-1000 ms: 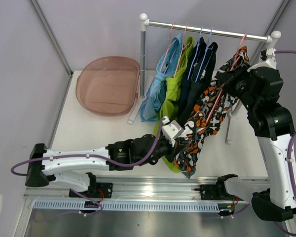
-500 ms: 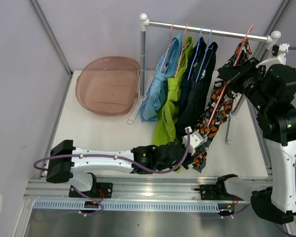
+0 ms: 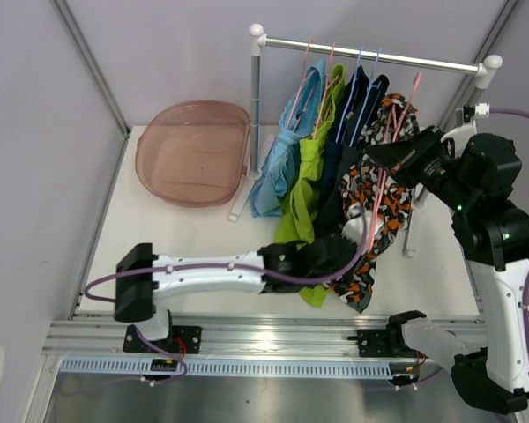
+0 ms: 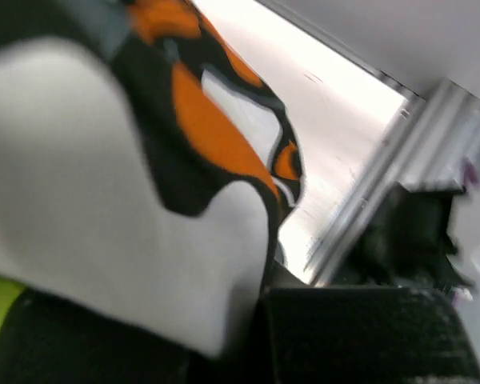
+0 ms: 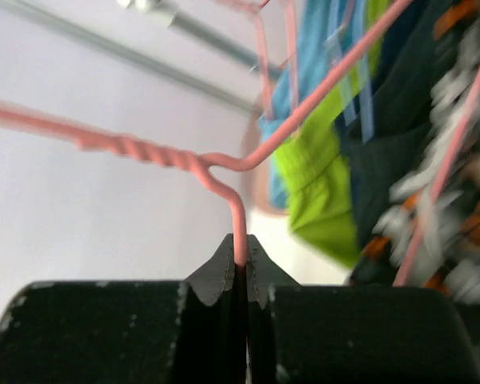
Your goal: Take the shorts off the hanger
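Observation:
The orange-black-white patterned shorts (image 3: 383, 189) hang on a pink wire hanger (image 3: 380, 207) to the right of the light blue shorts (image 3: 278, 163), the lime green shorts (image 3: 307, 181) and two dark navy shorts (image 3: 357, 110). My right gripper (image 3: 391, 157) is shut on the hanger's wire neck (image 5: 238, 220), seen close in the right wrist view (image 5: 242, 260). The hook (image 3: 415, 79) sits just below the rail; whether it touches is unclear. My left gripper (image 3: 351, 240) is shut on the patterned shorts' lower part, which fills the blurred left wrist view (image 4: 184, 120).
The rail (image 3: 370, 55) runs between a left post (image 3: 255, 106) and a right post (image 3: 491, 63). A pink translucent basin (image 3: 150, 167) lies at the back left. The metal frame rail (image 3: 273, 339) runs along the near table edge.
My left arm has reached further right and inward, still holding the patterned shorts. My right gripper has swung the pink hanger left, and its hook has moved left and down from the rail's right end.

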Available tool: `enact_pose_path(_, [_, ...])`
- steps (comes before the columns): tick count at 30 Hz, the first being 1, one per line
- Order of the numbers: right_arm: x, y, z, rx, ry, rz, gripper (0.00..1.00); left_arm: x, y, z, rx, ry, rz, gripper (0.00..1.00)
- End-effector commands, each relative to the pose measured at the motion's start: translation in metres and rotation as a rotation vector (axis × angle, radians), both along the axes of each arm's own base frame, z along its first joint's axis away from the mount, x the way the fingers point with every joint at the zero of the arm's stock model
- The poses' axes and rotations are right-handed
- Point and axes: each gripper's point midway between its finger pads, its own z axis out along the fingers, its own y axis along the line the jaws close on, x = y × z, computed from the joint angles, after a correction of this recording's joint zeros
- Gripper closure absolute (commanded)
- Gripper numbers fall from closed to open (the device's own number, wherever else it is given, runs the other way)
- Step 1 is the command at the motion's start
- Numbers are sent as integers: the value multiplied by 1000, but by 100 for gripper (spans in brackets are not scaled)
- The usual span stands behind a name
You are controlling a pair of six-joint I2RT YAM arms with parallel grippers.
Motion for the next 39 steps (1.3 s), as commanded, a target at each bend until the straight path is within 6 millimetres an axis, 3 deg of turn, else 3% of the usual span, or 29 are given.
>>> enact_pose_path(1, [-50,28,24,188,-18,205,100,57,-11,23,19,28,93,100])
enact_pose_path(2, [-60,28,25,222,-9,217,100,77,-9,17,38,52,119,100])
enact_pose_path(3, [-67,28,28,230,-14,226,100,91,-23,37,12,61,124,100])
enact_pose_path(6, [-77,20,42,190,-68,207,100,97,-26,11,81,111,111,100])
enact_pose_path(7, [-74,16,45,165,-80,176,100,92,-22,6,97,112,102,100])
enact_pose_path(8, [-62,16,36,128,-35,157,100,79,-23,7,95,106,83,100])
enact_pose_path(9, [-63,10,48,85,-84,136,100,68,-19,2,105,100,75,100])
enact_pose_path(10, [-57,10,46,61,-76,128,100,57,-10,26,66,85,74,100])
enact_pose_path(11, [-45,12,40,42,-55,126,100,36,-1,14,106,81,70,100])
enact_pose_path(12, [-38,13,35,22,-53,123,100,24,8,18,116,80,68,100])
enact_pose_path(13, [-30,14,33,16,-58,124,100,11,24,46,60,79,67,100])
enact_pose_path(14, [-22,14,28,8,-49,122,100,-10,39,34,108,88,47,100])
enact_pose_path(16, [4,8,8,-5,-10,96,100,-20,65,55,73,92,78,100])
enact_pose_path(17, [10,9,9,5,-24,117,100,-23,89,80,21,91,87,100])
enact_pose_path(18, [18,5,6,10,-22,113,100,-21,113,79,59,83,123,100])
enact_pose_path(19, [35,-6,-3,12,1,79,100,-18,131,90,51,69,152,100])
enact_pose_path(22, [63,-20,-7,13,-3,61,100,-1,199,138,24,-22,264,100])
enact_pose_path(27, [97,-42,7,-3,-39,23,100,35,281,186,-6,-108,435,100])
enact_pose_path(32, [119,-50,8,3,-42,24,100,57,328,229,-36,-212,560,100])
enact_pose_path(37, [132,-62,-5,26,-20,13,100,81,354,266,-23,-307,661,100])
enact_pose_path(39, [133,-67,-6,30,-21,2,100,83,361,292,-61,-341,675,100])
